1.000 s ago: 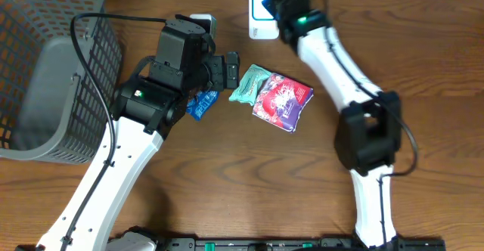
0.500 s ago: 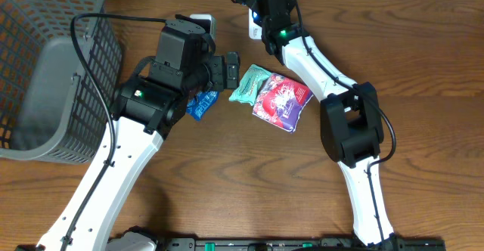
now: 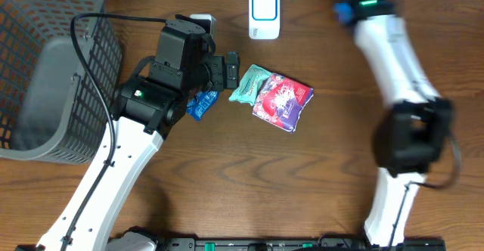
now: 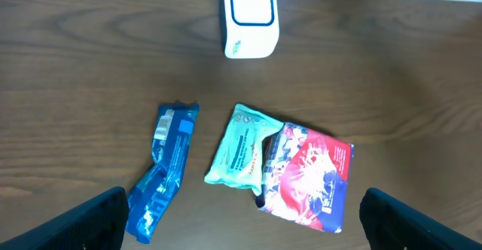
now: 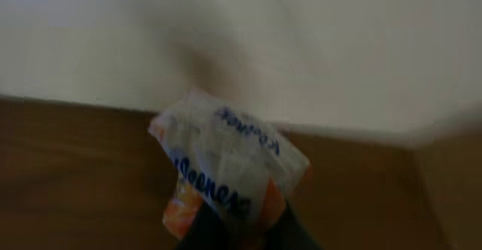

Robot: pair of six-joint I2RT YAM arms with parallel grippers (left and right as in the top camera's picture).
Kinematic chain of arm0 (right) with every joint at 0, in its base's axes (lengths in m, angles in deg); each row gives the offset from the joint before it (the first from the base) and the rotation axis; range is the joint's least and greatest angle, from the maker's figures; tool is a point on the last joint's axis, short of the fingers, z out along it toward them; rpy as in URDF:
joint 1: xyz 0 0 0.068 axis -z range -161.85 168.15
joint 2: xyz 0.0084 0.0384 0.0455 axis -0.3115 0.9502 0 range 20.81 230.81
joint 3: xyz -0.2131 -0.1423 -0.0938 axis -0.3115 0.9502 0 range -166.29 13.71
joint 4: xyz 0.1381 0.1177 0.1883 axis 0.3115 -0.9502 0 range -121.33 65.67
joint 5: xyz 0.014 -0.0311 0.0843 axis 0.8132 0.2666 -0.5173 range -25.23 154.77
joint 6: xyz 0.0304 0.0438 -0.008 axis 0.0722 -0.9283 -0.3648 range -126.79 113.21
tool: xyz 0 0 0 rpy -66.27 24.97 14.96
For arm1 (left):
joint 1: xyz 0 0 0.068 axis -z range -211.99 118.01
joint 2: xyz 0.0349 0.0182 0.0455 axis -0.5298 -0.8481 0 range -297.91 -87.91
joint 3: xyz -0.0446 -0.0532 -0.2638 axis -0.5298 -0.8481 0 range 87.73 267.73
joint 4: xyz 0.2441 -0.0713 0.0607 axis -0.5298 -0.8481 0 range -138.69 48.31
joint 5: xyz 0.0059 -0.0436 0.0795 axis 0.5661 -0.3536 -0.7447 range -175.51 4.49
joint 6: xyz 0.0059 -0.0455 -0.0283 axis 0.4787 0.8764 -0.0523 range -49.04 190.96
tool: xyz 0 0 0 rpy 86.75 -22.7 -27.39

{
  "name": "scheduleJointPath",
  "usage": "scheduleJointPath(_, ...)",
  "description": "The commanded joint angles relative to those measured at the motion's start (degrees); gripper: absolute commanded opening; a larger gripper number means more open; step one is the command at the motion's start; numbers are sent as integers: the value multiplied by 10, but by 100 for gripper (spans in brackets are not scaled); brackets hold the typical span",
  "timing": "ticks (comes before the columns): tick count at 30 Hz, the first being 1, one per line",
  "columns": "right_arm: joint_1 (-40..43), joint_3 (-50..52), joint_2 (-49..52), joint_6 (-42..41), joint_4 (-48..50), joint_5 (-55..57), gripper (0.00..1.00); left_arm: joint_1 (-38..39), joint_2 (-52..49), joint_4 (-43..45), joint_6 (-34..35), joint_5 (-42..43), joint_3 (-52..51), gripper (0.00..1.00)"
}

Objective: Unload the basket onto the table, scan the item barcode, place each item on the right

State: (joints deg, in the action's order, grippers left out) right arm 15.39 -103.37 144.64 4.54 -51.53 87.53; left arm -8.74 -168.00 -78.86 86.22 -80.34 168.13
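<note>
Two fingers of the right pincer (image 5: pixel 241 231) are pinching together on the lower edge of a white-and-orange packet (image 5: pixel 226 171). The packet is sticking up just beyond the fingertips, with the far edge of the table (image 5: pixel 75 175) and a pale wall (image 5: pixel 301 39) showing blurred behind it. Across the table the left pincer (image 4: pixel 241 205) is hanging with its jaws spread wide and gripping nothing, a blue packet (image 4: pixel 166 167) lying just inside one jaw, a teal packet (image 4: pixel 239 144) and a red-purple packet (image 4: pixel 307 181) lying against each other between the jaws, and the white scanner (image 4: pixel 250 16) standing well beyond them.
</note>
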Motion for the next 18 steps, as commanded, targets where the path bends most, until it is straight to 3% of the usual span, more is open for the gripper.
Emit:
scheduleJointPath(1, 81, -6, -18, -120, -52, 7, 1, -2, -2, -1, 3, -7, 11, 98)
scheduleJointPath(7, 219, 6, -9, -139, -123, -27, 1, -2, -2, -1, 3, -7, 11, 98)
scheduleJointPath(14, 336, 49, -7, -139, -87, -89, 3, -2, -2, -1, 3, -7, 11, 98)
scheduleJointPath(18, 386, 83, -7, -122, -43, -89, 15, -2, -2, -1, 3, -7, 11, 98)
